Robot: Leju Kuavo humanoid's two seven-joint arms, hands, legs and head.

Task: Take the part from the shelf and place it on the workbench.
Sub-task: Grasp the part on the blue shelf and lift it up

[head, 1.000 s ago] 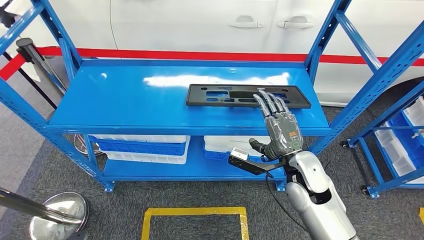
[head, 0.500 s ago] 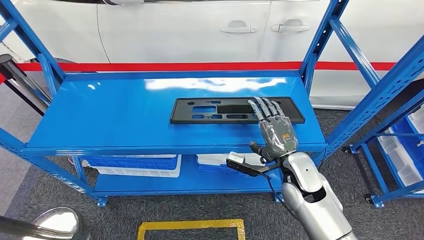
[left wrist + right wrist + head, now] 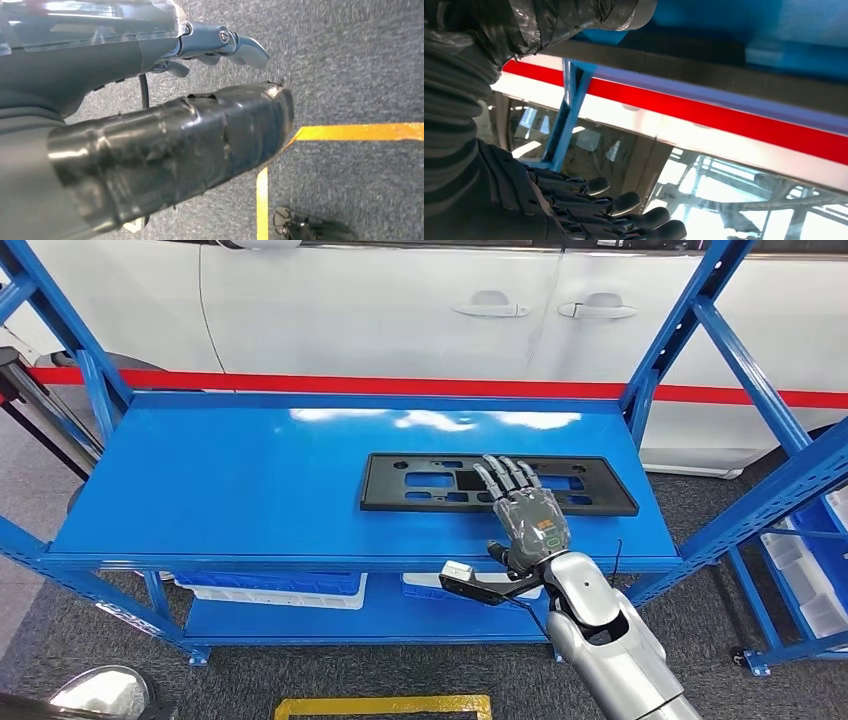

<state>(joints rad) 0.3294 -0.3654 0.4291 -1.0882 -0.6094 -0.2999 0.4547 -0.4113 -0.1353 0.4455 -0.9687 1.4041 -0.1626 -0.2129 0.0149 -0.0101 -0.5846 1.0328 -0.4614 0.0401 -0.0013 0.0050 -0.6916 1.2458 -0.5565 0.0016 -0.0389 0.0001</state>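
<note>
Now, line by line:

Step in hand: reaching for the part (image 3: 497, 483), no grasp yet, by my reading.

Part: a long flat black panel with cut-outs, lying flat on the top deck of the blue shelf (image 3: 230, 480), toward 3 o'clock of the deck's middle and well short of its front edge.

Right hand (image 3: 524, 512): fingers stretched out and slightly apart, laid over the near edge of the part at about its middle; thumb down at 7 o'clock of the palm, near the deck's front lip. Whether the fingertips press the panel or hover just above it, I cannot tell. It holds nothing.

Left hand (image 3: 150, 150): hanging over grey carpet near a yellow floor line (image 3: 350, 132); fingers curled in, nothing in them.

Next move calls for: getting the thumb under or against the near edge while the fingers clamp from above; a thin flat panel offers little to catch, so sliding it toward the front lip may help.

Surroundings: a white car (image 3: 420, 310) beyond the shelf at 12 o'clock; the workbench is not visible.
</note>
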